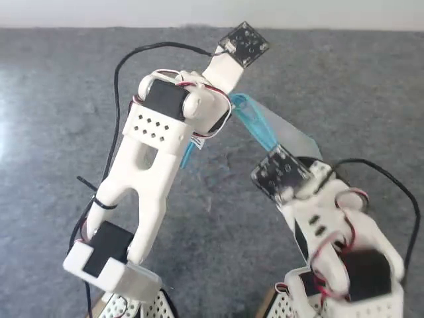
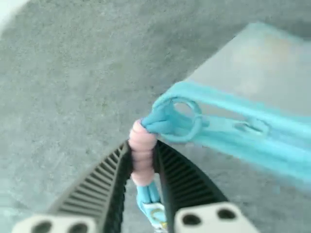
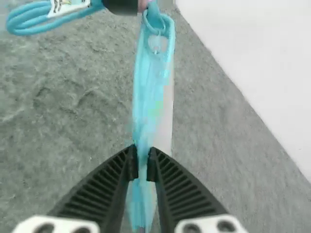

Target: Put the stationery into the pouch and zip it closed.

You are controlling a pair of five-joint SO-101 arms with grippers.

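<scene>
The pouch (image 1: 268,132) is translucent with a turquoise zip band and is held stretched above the grey table between both arms. My left gripper (image 2: 142,145) is shut on the pink beaded zip pull (image 2: 141,154), which hangs from a turquoise ring (image 2: 182,121) at one end of the zip. My right gripper (image 3: 141,154) is shut on the other end of the pouch (image 3: 153,92), pinching its turquoise edge. The zip band (image 2: 243,133) runs taut away from the left fingers. A turquoise cord loop (image 3: 34,14) hangs by the far gripper.
Grey felt-like table surface (image 1: 59,106) lies all around. A white wall (image 1: 212,13) borders the table's far edge and also appears as the white wall (image 3: 252,58) in the right wrist view. Black cables (image 1: 132,56) trail from both arms.
</scene>
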